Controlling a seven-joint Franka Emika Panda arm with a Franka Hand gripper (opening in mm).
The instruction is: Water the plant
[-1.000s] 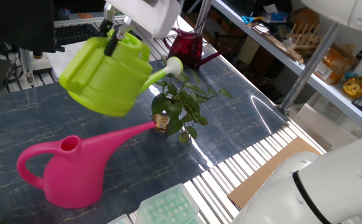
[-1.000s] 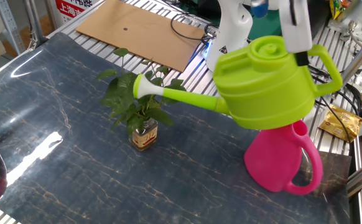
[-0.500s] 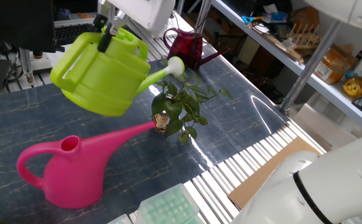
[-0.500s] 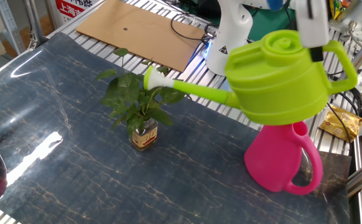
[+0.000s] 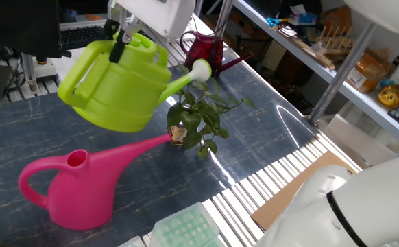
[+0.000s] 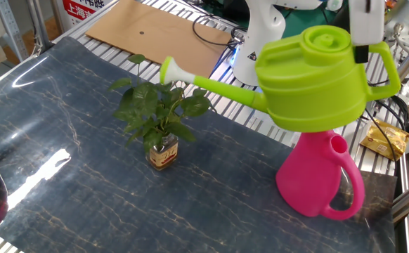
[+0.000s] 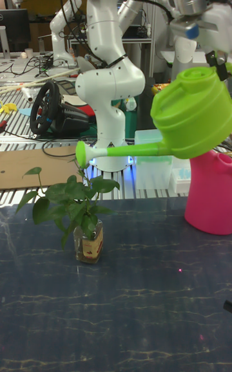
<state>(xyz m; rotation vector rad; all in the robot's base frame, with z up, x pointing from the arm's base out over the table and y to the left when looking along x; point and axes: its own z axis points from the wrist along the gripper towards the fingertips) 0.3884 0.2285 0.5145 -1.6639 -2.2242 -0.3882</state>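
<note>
In one fixed view, the gripper [image 5: 121,38] has its fingers closed on the handle of a green watering can [image 5: 114,86], held in the air with its white spout tip above the plant [image 5: 198,120]. The plant stands in a small jar on a dark marbled table [image 5: 268,130]. A pink watering can [image 5: 76,185] lies beside it, its spout ending well short of the jar. A dark red can [image 5: 205,51] sits behind, and shelves [image 5: 309,51] line the room.

In the other fixed view, a cardboard sheet [image 6: 155,31] rests on metal slats beyond the table's far edge. The plant [image 6: 159,116] stands near the middle.

In the tall fixed view, a steering wheel [image 7: 48,108] sits on a bench behind.
</note>
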